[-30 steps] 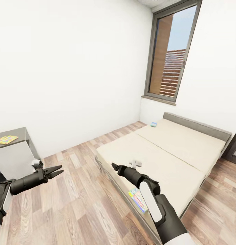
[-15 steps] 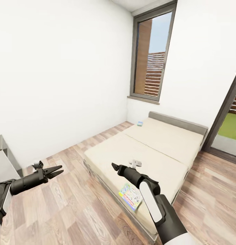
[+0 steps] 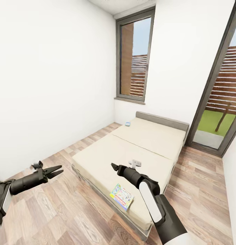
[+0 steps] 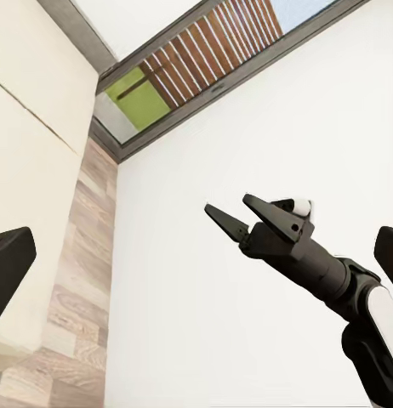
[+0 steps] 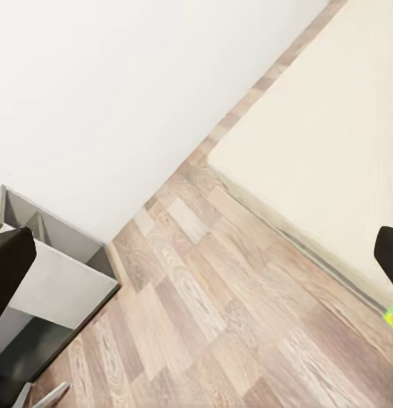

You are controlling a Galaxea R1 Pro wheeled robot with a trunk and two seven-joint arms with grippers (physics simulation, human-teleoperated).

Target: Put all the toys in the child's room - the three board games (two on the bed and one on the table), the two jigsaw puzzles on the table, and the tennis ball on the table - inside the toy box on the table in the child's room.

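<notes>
A colourful board game [image 3: 122, 196] lies flat near the front edge of the cream bed [image 3: 107, 153]. A second, small blue board game [image 3: 127, 124] rests at the bed's far corner by the wall. My right gripper [image 3: 113, 166] hovers open above the mattress, short of the near game; the left wrist view also catches this right gripper [image 4: 241, 215] with its fingers apart. My left gripper [image 3: 56, 171] hangs open over the wood floor left of the bed. An end of the table [image 5: 48, 280] stands against the wall. The toy box, jigsaw puzzles and tennis ball are out of view.
Wood-plank floor [image 3: 73, 211] runs along the bed's left and front. A tall window [image 3: 133, 58] stands behind the bed, and a glass door [image 3: 216, 112] opens onto grass at the right. A plain white wall [image 3: 46, 85] bounds the left side.
The head view has swung to the right: the table end left the picture, the bed shifted leftward and the glass door came in. Both arms hold the same pose, grippers open.
</notes>
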